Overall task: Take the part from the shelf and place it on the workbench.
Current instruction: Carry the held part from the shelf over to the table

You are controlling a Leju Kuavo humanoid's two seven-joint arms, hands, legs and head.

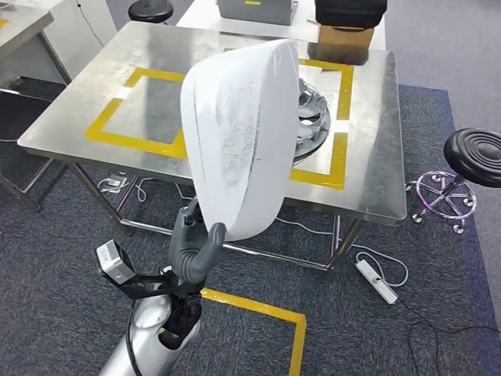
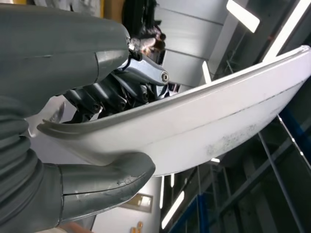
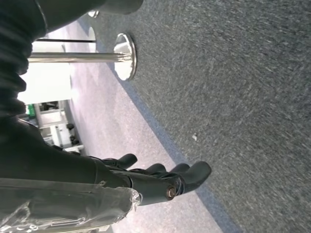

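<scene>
Left hand grips the white curved part by its lower edge, thumb on one face and darker fingers on the other, seen close in the left wrist view; part is held upright in the air just in front of the steel table, its lower part overlapping the table's near edge in the head view. Right hand hangs low over the carpet, fingers loosely extended, holding nothing. Step in hand, as I read it: carry and set down. To do it well: lift the lower rim clear of the table edge, bring it over one of the yellow-taped squares, lay the broad face down before letting go; grip is on a thin rim, so it may swing or slip. A silvery wheel-like part already lies in the right-hand taped square, so keep clear of it. Containers: cardboard box at the table's far edge, contents not visible.
</scene>
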